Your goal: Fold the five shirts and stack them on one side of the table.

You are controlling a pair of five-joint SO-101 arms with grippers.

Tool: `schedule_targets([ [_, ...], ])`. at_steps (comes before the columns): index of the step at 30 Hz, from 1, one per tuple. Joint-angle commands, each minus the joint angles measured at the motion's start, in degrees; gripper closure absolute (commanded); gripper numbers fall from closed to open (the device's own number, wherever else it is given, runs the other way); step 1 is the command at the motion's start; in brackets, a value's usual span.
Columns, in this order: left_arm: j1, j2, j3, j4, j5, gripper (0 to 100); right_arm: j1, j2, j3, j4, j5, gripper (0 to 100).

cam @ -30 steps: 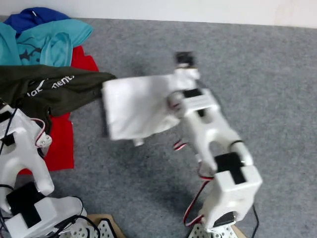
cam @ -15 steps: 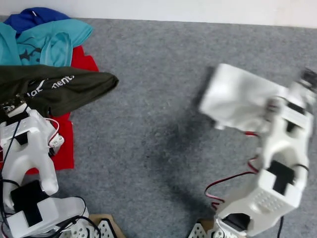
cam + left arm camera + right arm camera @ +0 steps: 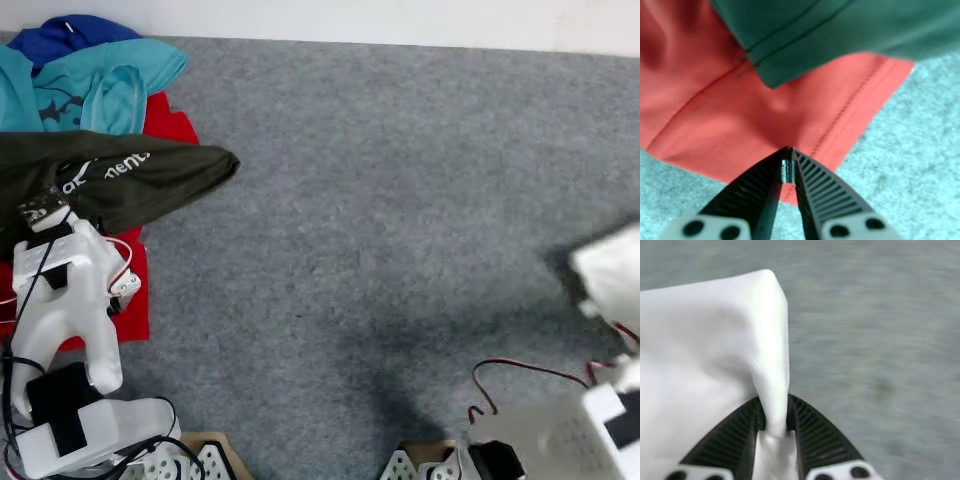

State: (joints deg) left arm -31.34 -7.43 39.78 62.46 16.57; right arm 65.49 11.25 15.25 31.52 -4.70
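The right hand (image 3: 774,422) is shut tight on a fold of the white shirt (image 3: 705,350). It holds the shirt up over the grey surface (image 3: 380,200), far out at the right edge, well apart from the other shirts.

The red shirt (image 3: 740,115), dark green shirt (image 3: 840,30), teal shirt (image 3: 100,80) and blue shirt (image 3: 70,35) lie in a heap on the left side. The left hand (image 3: 787,165) is closed just above the red shirt's edge. It may be nipping a bit of cloth, but that is hard to tell.

I think the white shirt should go down now. Lower it slowly so the hanging end lands first. Let go only when it lies flat, so the folds do not fall open.
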Motion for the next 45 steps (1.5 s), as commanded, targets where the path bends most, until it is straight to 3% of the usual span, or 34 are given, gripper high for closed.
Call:
schedule_targets([
  [1, 1.2, -2.3, -0.2, -1.0, 0.4, 99, 6.9, -3.5, -0.3, -1.4, 0.8, 99.2],
  [7, 1.6, -2.3, -0.1, -1.2, 0.4, 99, 13.7, -3.5, 2.3, -1.5, 2.0, 99.0],
  [12, 1.7, -2.3, 0.3, -1.2, 0.2, 99, 14.2, -3.6, 2.5, -1.5, 6.6, 97.8],
  [20, 1.7, -2.3, 0.3, -1.2, 0.2, 99, 11.0, -5.7, -0.4, -1.0, 0.9, 81.1],
  [31, 1.7, -2.3, 0.3, -1.2, 0.1, 99, 9.8, -13.7, -0.9, 1.2, -4.1, 84.4],
  [35, 1.7, -2.3, 0.4, -1.2, 0.1, 99, 10.3, -7.7, -2.2, -2.5, -0.7, 99.5],
  [37, 1.7, -2.3, 0.4, -1.2, 0.1, 99, 11.1, -4.0, -3.7, -4.6, 2.4, 98.6],
  [45, 1.7, -2.3, 0.4, -1.2, 0.1, 99, 16.0, 12.4, -13.6, -6.8, 2.8, 99.2],
])
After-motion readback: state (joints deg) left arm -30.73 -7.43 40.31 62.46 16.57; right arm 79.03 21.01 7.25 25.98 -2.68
